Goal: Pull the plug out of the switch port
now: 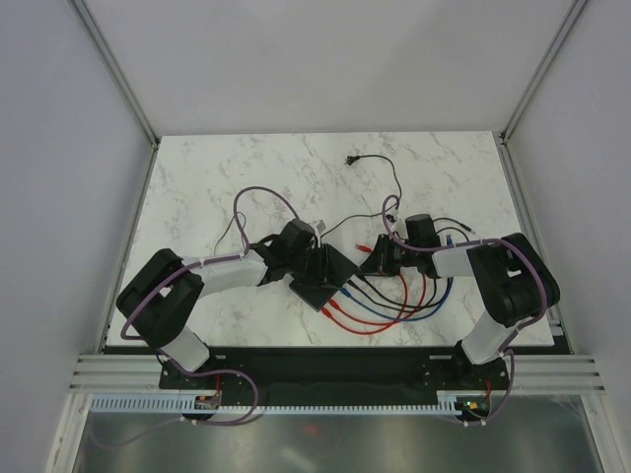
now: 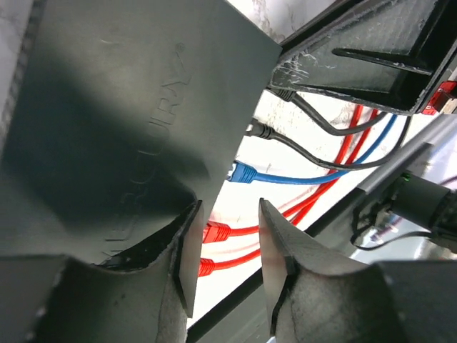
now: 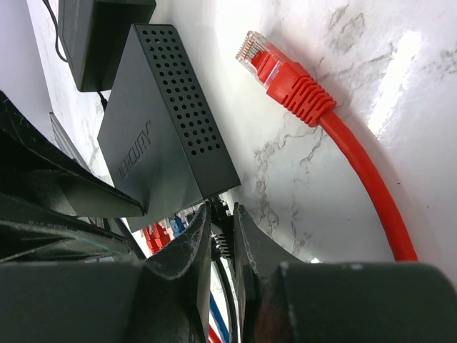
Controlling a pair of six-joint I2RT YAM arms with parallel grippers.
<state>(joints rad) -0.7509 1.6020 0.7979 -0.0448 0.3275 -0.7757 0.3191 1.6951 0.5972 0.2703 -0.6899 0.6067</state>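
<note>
The switch [image 1: 325, 280] is a flat matte-black box at the table's middle, with red, blue and black cables in its near-right side. It fills the left of the left wrist view [image 2: 121, 107] and shows a perforated side in the right wrist view [image 3: 168, 121]. My right gripper [image 3: 223, 239] is shut on a black plug with a ribbed boot [image 3: 224, 241] right at the switch's corner; in the top view the gripper [image 1: 378, 264] is just right of the switch. My left gripper [image 2: 227, 257] is open, one finger [image 2: 187, 257] at the switch's edge, nothing between the jaws.
A loose red plug [image 3: 280, 70] on its cable lies on the marble beside my right gripper. A smaller black box [image 3: 100, 36] sits beyond the switch. Red plugs [image 2: 214, 232] and a blue plug [image 2: 243, 173] sit in the switch. Cables loop toward the near edge [image 1: 389, 313].
</note>
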